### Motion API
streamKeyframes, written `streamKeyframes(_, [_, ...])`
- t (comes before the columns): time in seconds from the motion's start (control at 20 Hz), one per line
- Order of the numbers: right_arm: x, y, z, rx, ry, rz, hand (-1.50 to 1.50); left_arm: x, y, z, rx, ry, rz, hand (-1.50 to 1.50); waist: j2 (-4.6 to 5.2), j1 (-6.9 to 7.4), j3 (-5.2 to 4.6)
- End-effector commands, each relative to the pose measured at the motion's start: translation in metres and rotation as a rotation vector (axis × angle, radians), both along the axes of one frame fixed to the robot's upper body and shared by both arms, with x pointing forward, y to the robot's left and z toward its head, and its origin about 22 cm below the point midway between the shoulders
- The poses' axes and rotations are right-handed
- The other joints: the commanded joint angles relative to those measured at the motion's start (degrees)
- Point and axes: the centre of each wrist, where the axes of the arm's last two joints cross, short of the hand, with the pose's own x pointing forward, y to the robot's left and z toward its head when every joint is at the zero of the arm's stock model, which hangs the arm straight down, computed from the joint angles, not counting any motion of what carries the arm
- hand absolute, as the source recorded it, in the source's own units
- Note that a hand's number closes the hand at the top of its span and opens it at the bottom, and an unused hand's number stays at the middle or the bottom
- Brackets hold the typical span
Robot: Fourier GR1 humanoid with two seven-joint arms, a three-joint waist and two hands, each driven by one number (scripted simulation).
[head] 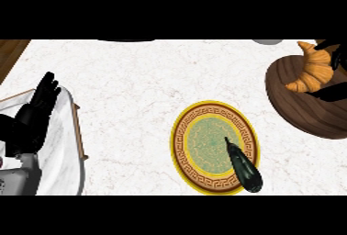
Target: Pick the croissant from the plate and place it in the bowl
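The golden croissant (313, 69) hangs over the brown wooden bowl (298, 112) at the right edge of the head view. My right hand (331, 93) is curled round it; black fingers show above and below the pastry, and the rest of the hand is cut off by the view's edge. The yellow-rimmed plate (197, 120) with a green centre lies in the middle of the counter. A dark, long vegetable (244, 168) lies on the plate's lower right. My left hand (32, 117) rests open at the far left, fingers up.
A white tray (69, 151) with a wooden rim lies under my left forearm at the left. A wooden edge (10, 50) borders the marble counter at the upper left. A grey object (269, 41) peeks in at the top right.
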Motion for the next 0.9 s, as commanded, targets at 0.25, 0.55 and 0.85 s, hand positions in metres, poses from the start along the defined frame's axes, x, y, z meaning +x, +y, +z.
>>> streamKeyframes(0.25, [0.022,-0.033,-0.031,-0.234,0.236,-0.165,1.5,0.001,-0.009,-0.008,0.008,-0.009,-0.032,0.0,0.68,1.82,-0.04])
streamKeyframes(0.55, [0.024,-0.051,-0.057,-0.149,0.364,-0.056,-1.5,0.015,-0.004,0.011,0.011,-0.01,-0.037,0.0,0.83,1.63,0.13])
streamKeyframes(0.85, [0.022,-0.059,-0.065,0.266,0.267,0.006,-1.5,0.014,-0.02,0.008,-0.011,-0.026,-0.046,0.0,1.26,1.99,0.34])
